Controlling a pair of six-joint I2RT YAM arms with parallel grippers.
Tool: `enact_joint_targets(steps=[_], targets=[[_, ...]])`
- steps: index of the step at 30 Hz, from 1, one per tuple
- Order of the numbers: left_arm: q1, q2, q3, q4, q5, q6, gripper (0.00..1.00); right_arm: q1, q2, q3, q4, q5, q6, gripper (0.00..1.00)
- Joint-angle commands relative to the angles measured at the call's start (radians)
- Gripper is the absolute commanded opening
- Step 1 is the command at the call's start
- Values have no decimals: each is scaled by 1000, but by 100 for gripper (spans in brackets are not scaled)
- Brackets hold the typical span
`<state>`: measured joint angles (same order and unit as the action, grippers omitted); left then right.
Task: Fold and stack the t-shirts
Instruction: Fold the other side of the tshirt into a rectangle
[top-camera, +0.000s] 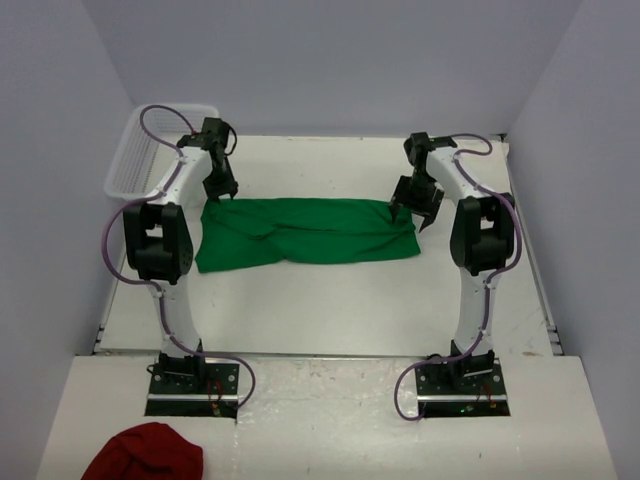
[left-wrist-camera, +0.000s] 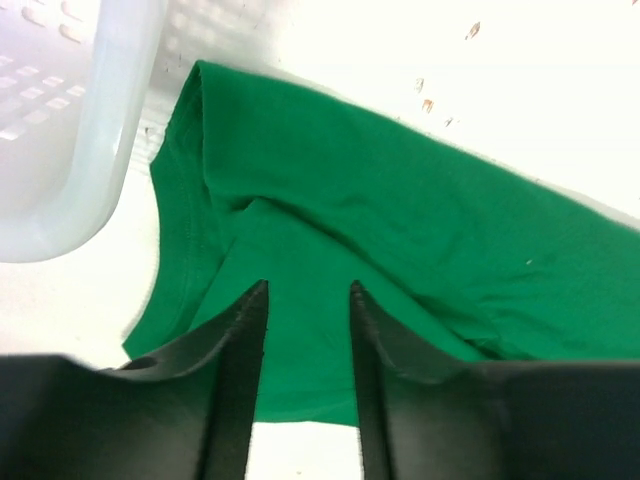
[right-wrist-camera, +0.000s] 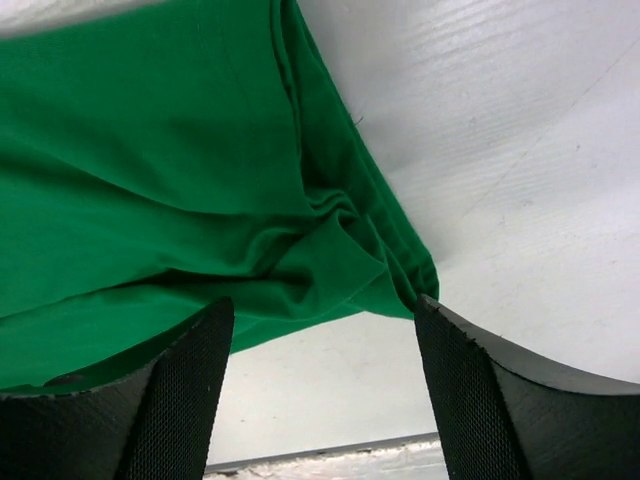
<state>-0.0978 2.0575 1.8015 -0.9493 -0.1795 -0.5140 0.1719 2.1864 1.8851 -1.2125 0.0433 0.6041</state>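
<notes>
My left gripper (top-camera: 222, 190) hangs over the far left corner of the green t-shirt (top-camera: 310, 235), just beside the white plastic basket (top-camera: 130, 165) that stands at the far left of the table (top-camera: 330, 310). From my left wrist I see my two dark fingers (left-wrist-camera: 235, 350) parted with a narrow gap between them. Green cloth shows through that gap, lying below rather than pinched, so this hand grips nothing. The shirt's hemmed edge runs up toward the basket's rim, and a soft fold crosses the fabric just ahead of my fingertips. My right gripper (top-camera: 412, 215) hangs at the far right corner of the same shirt. Its black, mesh-textured fingers (right-wrist-camera: 180, 400) are spread wide apart, and between them I see only the bunched corner of the cloth and bare white table beyond it, so this hand too is loose and holds nothing. From above, the shirt lies in the middle of the table as a long band running left to right between my two hands. It is folded along its length, with wrinkles near the centre, and its left end is a little broader than its right. A dark red cloth (top-camera: 145, 455) sits crumpled at the near left, in front of my left base and well apart from the shirt.
</notes>
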Motion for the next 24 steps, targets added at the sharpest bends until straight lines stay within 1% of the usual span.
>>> enact_joint_targets(steps=[1,4,7,8,9,10,11,12,13,14,15,18,19,20,21,22,24], targets=[[12,-37,-7,70,-23,28,41,-2,-63,55,21,55,-53,74],[12,-75,-16,81,-80,37,46,-2,-105,58,36,63,-93,76],[7,-158,-53,105,-97,20,47,1,-184,-18,56,37,-107,78],[6,-216,-76,122,-60,11,47,1,-232,-93,65,6,-106,78],[-2,-246,-135,139,-40,9,45,8,-256,-134,97,-12,-112,76],[-8,-269,-166,158,-19,9,40,12,-281,-179,114,-25,-115,75],[-16,-287,-185,146,-3,0,32,18,-306,-252,134,-31,-116,67],[-34,-301,-212,112,33,-9,21,29,-345,-303,172,-39,-122,58],[-43,-304,-224,90,63,-12,17,32,-361,-316,183,-45,-128,56],[-63,-310,-235,69,131,-20,15,34,-370,-323,188,-66,-132,56],[-75,-319,-273,63,165,-23,15,35,-382,-327,189,-74,-129,56],[-111,-387,-387,104,308,-64,32,37,-398,-327,195,-105,-133,60],[-117,-402,-421,166,348,-89,36,37,-410,-331,199,-111,-133,60],[-120,-421,-477,194,415,-106,37,37,-416,-334,200,-115,-130,61],[-120,-425,-500,219,454,-119,38,37,-425,-339,202,-125,-129,61],[-123,-418,-520,260,524,-138,38,37,-442,-349,209,-134,-127,61],[-141,-415,-542,283,522,-146,40,37,-456,-359,212,-152,-127,61]])
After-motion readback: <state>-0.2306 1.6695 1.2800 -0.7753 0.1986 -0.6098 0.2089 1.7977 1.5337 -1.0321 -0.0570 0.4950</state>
